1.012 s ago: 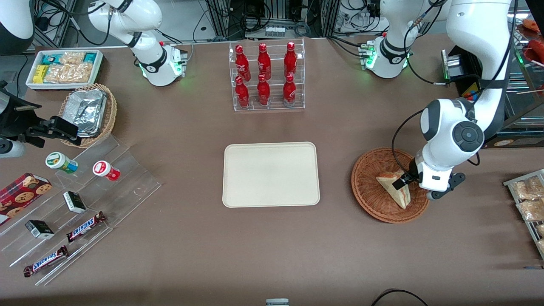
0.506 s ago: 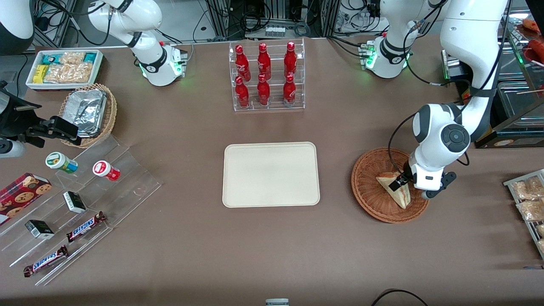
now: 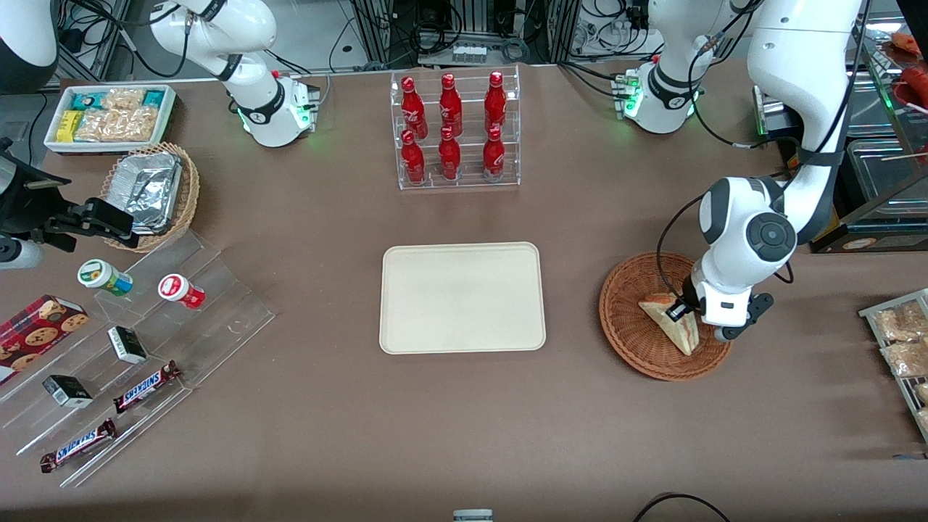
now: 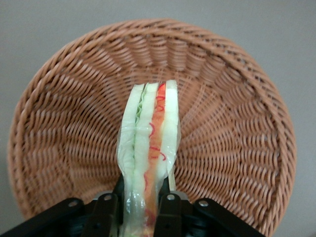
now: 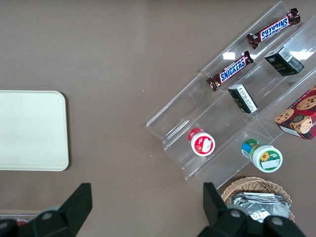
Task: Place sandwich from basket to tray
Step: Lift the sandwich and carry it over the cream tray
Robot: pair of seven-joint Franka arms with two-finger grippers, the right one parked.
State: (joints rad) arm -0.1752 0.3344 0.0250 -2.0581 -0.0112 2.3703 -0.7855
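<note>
The sandwich (image 3: pixel 674 326) is a plastic-wrapped wedge of pale bread with a red-orange and green filling stripe (image 4: pixel 148 143). It sits inside the round reddish-brown wicker basket (image 3: pixel 631 319), standing on edge. My left gripper (image 3: pixel 685 310) is down in the basket and shut on the sandwich's thick end. In the left wrist view both black fingers (image 4: pixel 169 212) press against the bread's two faces, with the gripper (image 4: pixel 139 215) centred on the wedge and the basket wall (image 4: pixel 237 98) around it. The cream-white tray (image 3: pixel 462 297) lies bare at the table's middle.
A clear rack of red bottles (image 3: pixel 454 130) stands farther from the front camera than the tray. Packaged snacks (image 3: pixel 899 333) lie at the working arm's end. Toward the parked arm's end are a clear stepped stand (image 3: pixel 138 348) with snacks and a foil-filled tan basket (image 3: pixel 148 192).
The left arm's wrist has shifted slightly toward the tray and away from the front camera, and the sandwich has moved a little with the gripper inside the basket.
</note>
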